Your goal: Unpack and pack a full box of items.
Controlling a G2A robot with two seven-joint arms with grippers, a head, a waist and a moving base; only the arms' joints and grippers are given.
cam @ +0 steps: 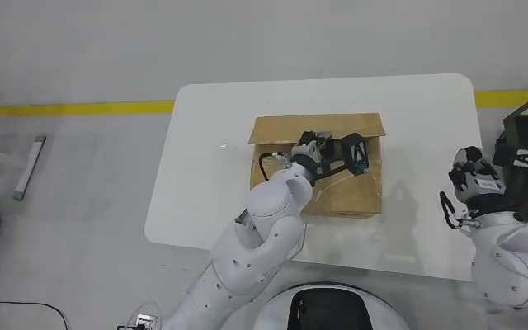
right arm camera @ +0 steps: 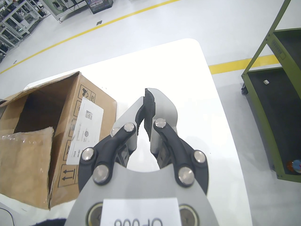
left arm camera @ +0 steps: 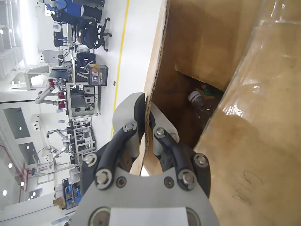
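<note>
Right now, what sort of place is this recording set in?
Probably a robotics lab or factory hall: a yellow floor line, other robot arms in the background, and office chairs.

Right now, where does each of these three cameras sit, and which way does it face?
Top view: above the arms, looking straight down at the white rounded table and brown cardboard box; both white arms show.
Left wrist view: on the left arm, looking past the left claw, clamped on a flap, into the box at a clear plastic bottle.
Right wrist view: on the right arm, looking over the shut right claw across the table toward a green metal cart.
Shared: all three show the box.
</note>
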